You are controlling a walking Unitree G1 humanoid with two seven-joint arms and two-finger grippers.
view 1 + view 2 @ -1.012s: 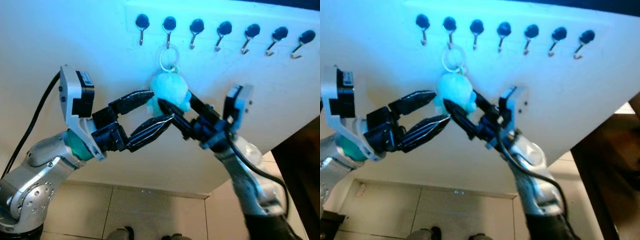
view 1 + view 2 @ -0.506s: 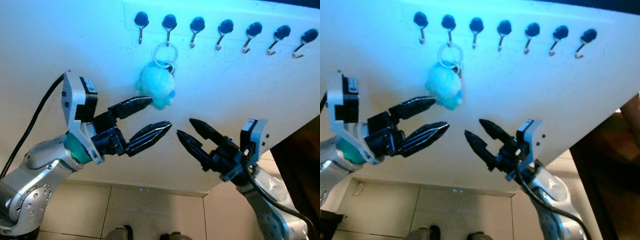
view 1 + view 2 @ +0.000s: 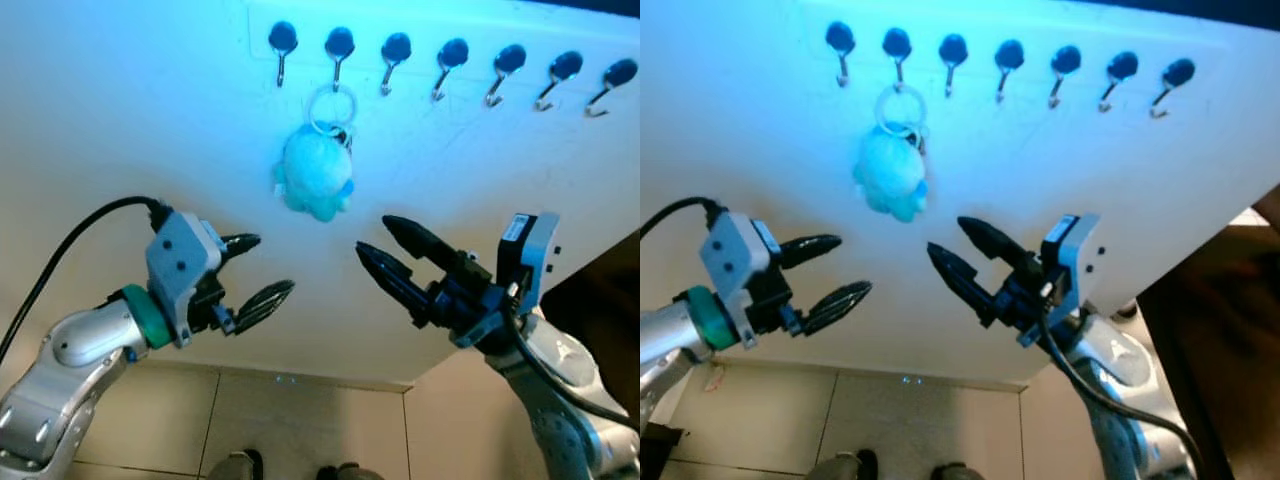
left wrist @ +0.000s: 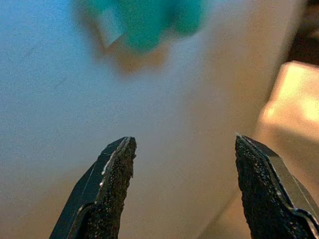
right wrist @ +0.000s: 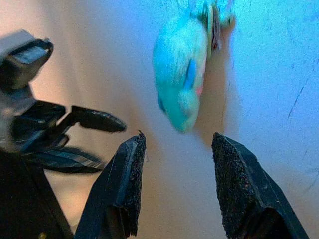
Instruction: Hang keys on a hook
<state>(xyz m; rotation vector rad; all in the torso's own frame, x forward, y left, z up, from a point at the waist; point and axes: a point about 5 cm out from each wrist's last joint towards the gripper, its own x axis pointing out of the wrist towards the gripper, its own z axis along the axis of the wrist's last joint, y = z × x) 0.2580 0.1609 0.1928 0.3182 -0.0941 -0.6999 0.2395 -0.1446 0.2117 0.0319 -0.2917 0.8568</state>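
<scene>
I see the keys' white ring [image 3: 331, 108] caught on the second hook [image 3: 338, 48], the plush fob [image 3: 315, 185] dangling below, so my left gripper [image 3: 256, 271] and right gripper [image 3: 385, 245], both below the fob, hang spread wide and empty.
</scene>
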